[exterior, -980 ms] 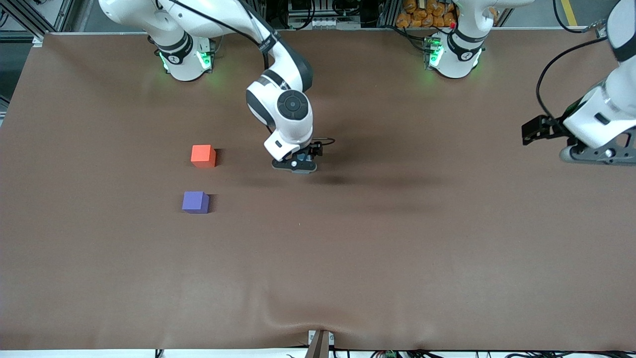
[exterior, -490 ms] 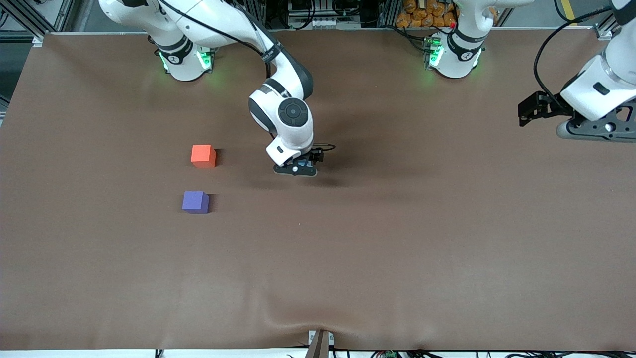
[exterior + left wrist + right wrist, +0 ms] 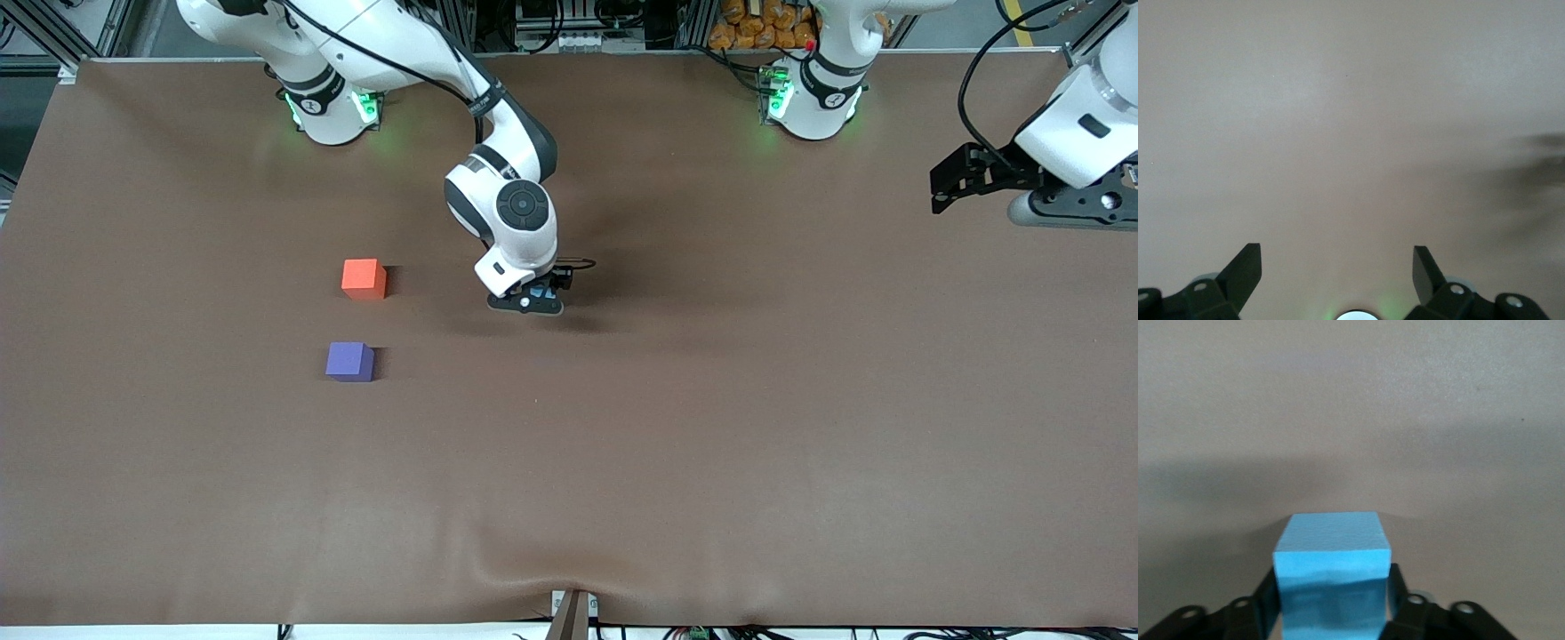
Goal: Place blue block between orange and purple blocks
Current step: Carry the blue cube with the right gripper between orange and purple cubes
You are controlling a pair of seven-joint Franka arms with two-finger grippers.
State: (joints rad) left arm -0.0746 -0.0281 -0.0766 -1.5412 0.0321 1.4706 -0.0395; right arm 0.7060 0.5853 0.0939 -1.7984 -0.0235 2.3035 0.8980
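The right gripper (image 3: 532, 299) sits low over the middle of the brown cloth-covered table (image 3: 711, 444), at the end of the right arm that reaches in from its base. In the right wrist view, its two black fingers (image 3: 1265, 600) are closing on opposite sides of the small light sky-blue matte cube (image 3: 1332, 577). In the front view only a sliver of the blue cube (image 3: 543, 288) shows beneath the wrist. Whether the cube rests on the table or is slightly raised cannot be told.

The small bright orange-red matte cube (image 3: 364, 278) stands on the table toward the right arm's end, well apart from the right gripper. The small violet-purple matte cube (image 3: 349, 362) stands nearer to the front camera than the orange-red cube, with a bare gap of table between the two. The blue cube is not in that gap.

The left arm is moving up. The left gripper (image 3: 1058, 206) hangs over the table edge at the left arm's end. In the left wrist view its fingers (image 3: 1245, 270) stand wide apart above bare table surface, holding nothing.
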